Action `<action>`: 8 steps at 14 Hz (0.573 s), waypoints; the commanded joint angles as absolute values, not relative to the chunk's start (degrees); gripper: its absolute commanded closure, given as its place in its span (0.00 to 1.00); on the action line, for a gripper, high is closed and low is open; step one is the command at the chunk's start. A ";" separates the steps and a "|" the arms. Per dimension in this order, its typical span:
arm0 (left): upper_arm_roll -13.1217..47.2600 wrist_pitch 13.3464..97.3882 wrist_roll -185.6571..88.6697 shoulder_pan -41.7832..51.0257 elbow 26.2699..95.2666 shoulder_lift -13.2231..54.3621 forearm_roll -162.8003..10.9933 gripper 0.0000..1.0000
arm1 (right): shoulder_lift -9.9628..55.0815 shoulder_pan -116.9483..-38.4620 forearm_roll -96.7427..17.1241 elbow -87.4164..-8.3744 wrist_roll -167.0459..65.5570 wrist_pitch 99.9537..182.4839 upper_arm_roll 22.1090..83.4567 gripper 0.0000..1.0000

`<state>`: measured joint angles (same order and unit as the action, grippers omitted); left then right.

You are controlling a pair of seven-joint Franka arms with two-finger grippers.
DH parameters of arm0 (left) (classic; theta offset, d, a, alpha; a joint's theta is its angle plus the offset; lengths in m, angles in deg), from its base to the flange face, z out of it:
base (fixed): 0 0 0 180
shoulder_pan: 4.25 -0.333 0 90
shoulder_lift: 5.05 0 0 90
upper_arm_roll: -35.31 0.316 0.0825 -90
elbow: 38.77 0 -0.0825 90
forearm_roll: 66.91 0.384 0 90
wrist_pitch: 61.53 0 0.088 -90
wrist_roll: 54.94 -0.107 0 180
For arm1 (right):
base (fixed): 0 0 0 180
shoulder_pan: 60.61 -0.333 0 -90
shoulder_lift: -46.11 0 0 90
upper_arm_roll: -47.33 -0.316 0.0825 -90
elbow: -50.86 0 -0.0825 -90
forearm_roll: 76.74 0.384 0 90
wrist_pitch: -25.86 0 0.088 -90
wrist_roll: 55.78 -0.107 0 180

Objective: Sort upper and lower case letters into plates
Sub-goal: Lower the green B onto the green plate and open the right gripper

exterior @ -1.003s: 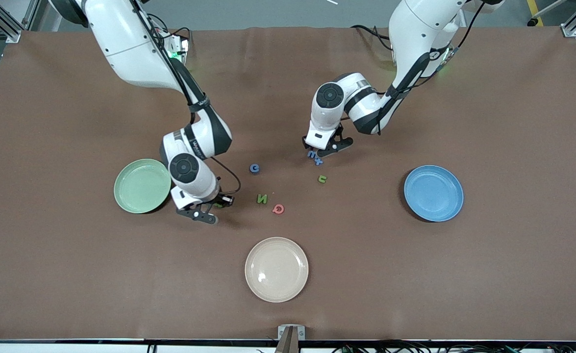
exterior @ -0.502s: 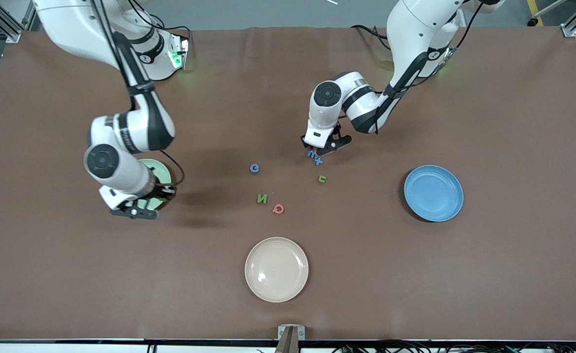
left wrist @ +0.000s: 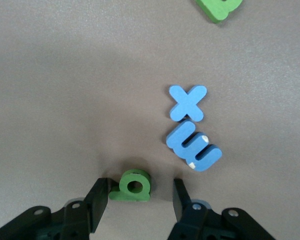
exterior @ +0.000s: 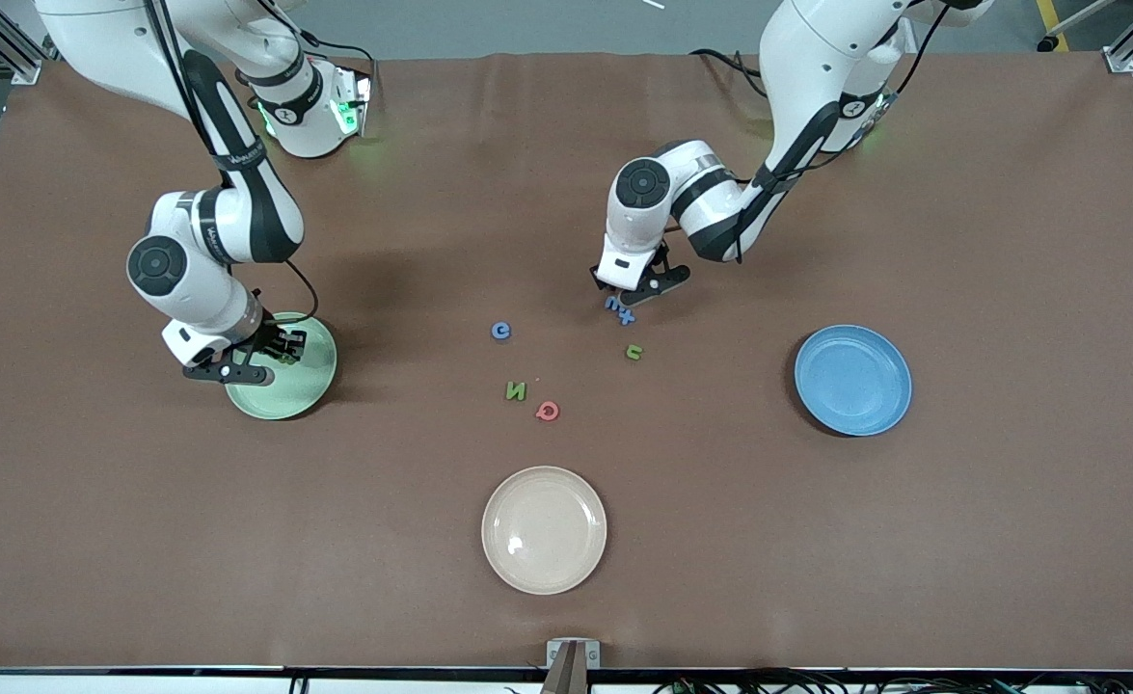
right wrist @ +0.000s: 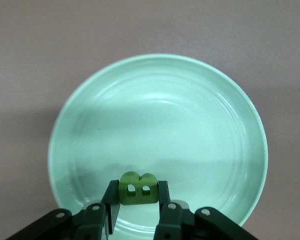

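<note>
Plates number three: nearest us the cream plate point(exterior: 544, 529), then the blue plate point(exterior: 852, 379) and mint plate point(exterior: 286, 371). We count eight letters: six loose mid-table, red letter point(exterior: 548, 412) nearest; right gripper point(right wrist: 135, 210), over the mint plate, clamps a green B point(right wrist: 138, 189); left gripper point(left wrist: 137, 200), jaws apart, straddles a green letter point(left wrist: 134, 185) on the table point(exterior: 961, 540).
</note>
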<state>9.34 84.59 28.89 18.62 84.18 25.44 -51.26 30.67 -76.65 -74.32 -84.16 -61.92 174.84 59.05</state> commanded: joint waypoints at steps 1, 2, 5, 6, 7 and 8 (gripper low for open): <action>9.55 84.81 30.40 18.77 83.75 27.12 -49.77 0.46 | 30.30 -73.09 -74.72 -86.25 -58.95 177.12 57.97 0.98; 9.55 84.81 30.40 18.77 83.75 27.12 -49.77 0.49 | 29.51 -72.65 -74.63 -86.25 -58.42 177.03 57.88 0.92; 9.55 84.81 30.40 18.77 83.75 27.12 -49.77 0.61 | 29.15 -72.73 -74.20 -86.25 -58.50 176.51 57.71 0.81; 9.55 84.81 30.31 18.77 83.75 27.12 -49.77 0.65 | 29.06 -72.74 -73.93 -86.33 -58.50 176.51 57.62 0.81; 9.55 84.81 30.31 18.77 83.75 27.12 -49.77 0.67 | 29.06 -73.00 -73.93 -86.33 -58.50 176.33 57.44 0.81; 9.55 84.81 30.31 18.77 83.75 27.12 -49.77 0.72 | 29.06 -73.09 -73.84 -86.33 -58.50 175.37 57.35 0.81</action>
